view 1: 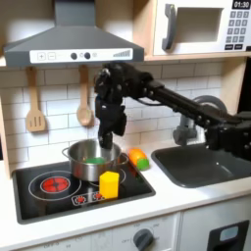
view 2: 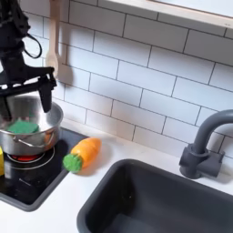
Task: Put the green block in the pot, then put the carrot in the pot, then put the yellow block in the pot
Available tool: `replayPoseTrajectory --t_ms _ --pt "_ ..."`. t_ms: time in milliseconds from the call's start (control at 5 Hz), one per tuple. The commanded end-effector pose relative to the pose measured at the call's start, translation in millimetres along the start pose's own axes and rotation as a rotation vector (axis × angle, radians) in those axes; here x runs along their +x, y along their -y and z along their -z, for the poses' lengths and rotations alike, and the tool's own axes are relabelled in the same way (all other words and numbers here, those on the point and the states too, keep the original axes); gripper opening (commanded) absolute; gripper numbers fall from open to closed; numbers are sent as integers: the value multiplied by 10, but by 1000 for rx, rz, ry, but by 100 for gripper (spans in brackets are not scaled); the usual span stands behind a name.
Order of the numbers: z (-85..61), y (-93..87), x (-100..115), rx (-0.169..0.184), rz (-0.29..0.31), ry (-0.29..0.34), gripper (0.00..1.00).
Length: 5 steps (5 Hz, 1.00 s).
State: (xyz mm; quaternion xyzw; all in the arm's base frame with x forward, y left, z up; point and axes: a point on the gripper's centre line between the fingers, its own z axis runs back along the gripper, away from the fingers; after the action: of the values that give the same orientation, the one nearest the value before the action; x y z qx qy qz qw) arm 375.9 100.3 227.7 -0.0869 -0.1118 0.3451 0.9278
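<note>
Green block point(view 2: 25, 126) lies inside the pot point(view 2: 41, 138), a patch of green against the steel floor in both exterior views, so by my reading the first of the three steps is done. The gripper point(view 1: 104, 140) hangs just above the pot's mouth with its fingers spread and nothing between them (it looks to have let go). Two steps are left: the carrot point(view 2: 81, 153) and the yellow block point(view 1: 109, 183) both sit outside the pot.

The carrot lies on the white counter point(view 2: 109, 173) just off the hob's edge, between the pot and the sink point(view 2: 155, 196), its leafy end toward the counter's front edge in the second exterior view. The yellow block stands upright on the hob point(view 1: 59, 191) near its front edge, just beside the pot's front wall. The pot itself rests toward the hob's back corner nearest the sink, next to the red ring point(view 1: 55, 183).

This is a toy kitchen: white tiles behind, a wooden spoon point(view 1: 85, 113) and a spatula point(view 1: 35, 118) hanging on them, a grey hood point(view 1: 69, 44) overhead, a microwave point(view 1: 201, 27) at the top, and a dark tap point(view 2: 202, 146) behind the sink.
</note>
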Motion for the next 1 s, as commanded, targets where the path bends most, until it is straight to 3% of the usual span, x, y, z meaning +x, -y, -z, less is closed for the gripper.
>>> replayPoseTrajectory --t_ms 0,200,400,600,800 --pt "-58 111 -192 -4 74 5 100" --pt "127 162 -267 29 168 -58 100" --pt "78 249 -362 15 226 -46 100" --pt "182 352 -504 36 305 -73 100" --pt "357 348 -653 16 342 -115 100"
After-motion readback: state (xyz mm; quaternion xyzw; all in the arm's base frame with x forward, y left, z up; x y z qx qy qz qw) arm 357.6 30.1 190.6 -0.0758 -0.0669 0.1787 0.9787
